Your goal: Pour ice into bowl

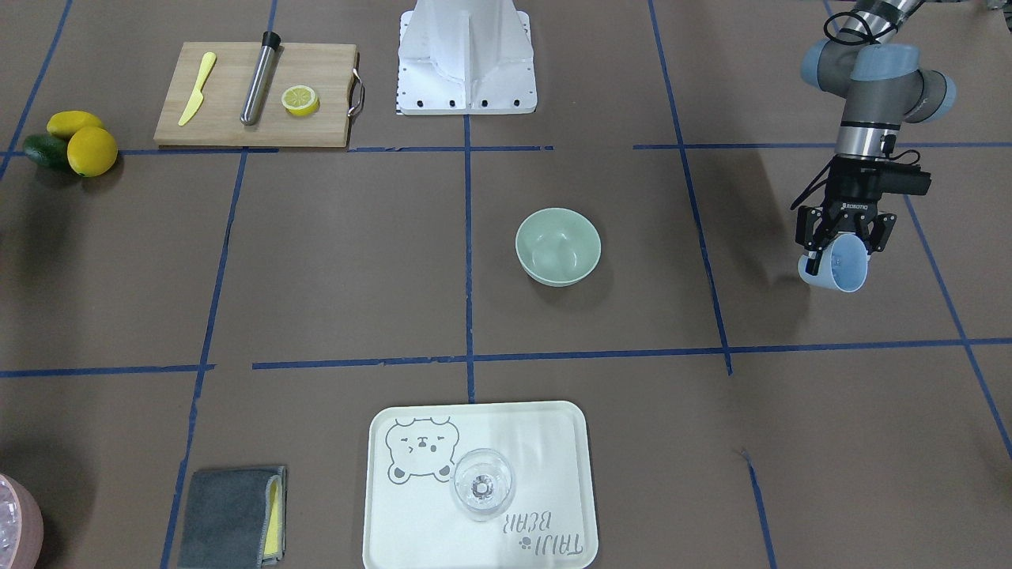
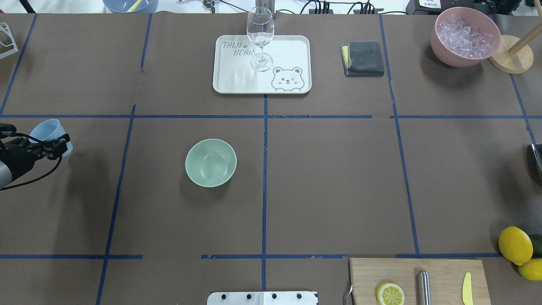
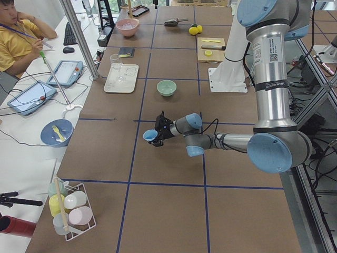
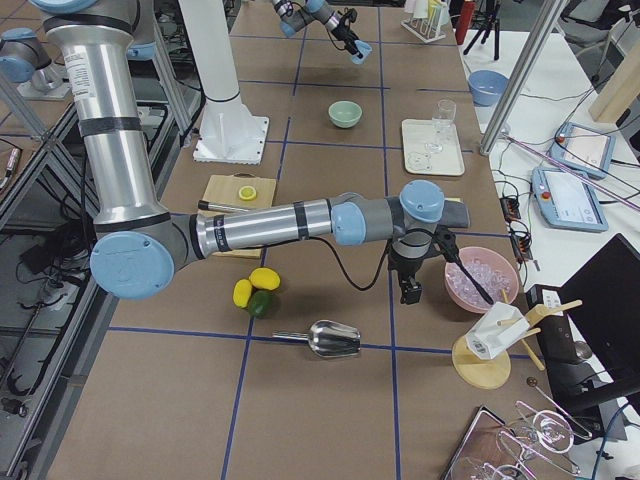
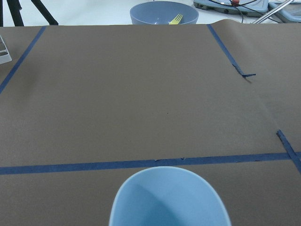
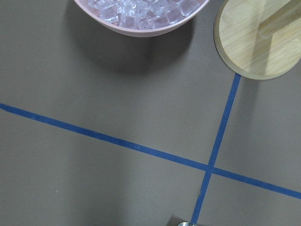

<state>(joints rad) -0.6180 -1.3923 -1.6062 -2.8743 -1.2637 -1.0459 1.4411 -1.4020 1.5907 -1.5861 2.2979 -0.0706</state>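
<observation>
The pale green bowl (image 1: 558,245) (image 2: 211,163) stands upright near the table's middle and looks empty. Far off to the robot's left, my left gripper (image 1: 842,237) (image 2: 55,146) is closed around a light blue cup (image 1: 834,269) (image 5: 169,200), held tilted above the table. No cubes show in the visible part of the cup. Ice (image 2: 465,33) (image 6: 141,9) fills a pink round container (image 2: 461,57) at the far right. My right gripper (image 4: 409,292) hangs beside that container; it is open.
A white tray (image 1: 573,442) with a clear wine glass (image 1: 482,484) sits on the operators' side, with a grey cloth (image 1: 233,515) beside it. A cutting board (image 1: 229,118), lemons (image 1: 91,150), a metal scoop (image 4: 335,340) and a wooden stand (image 2: 510,59) lie on the right arm's side.
</observation>
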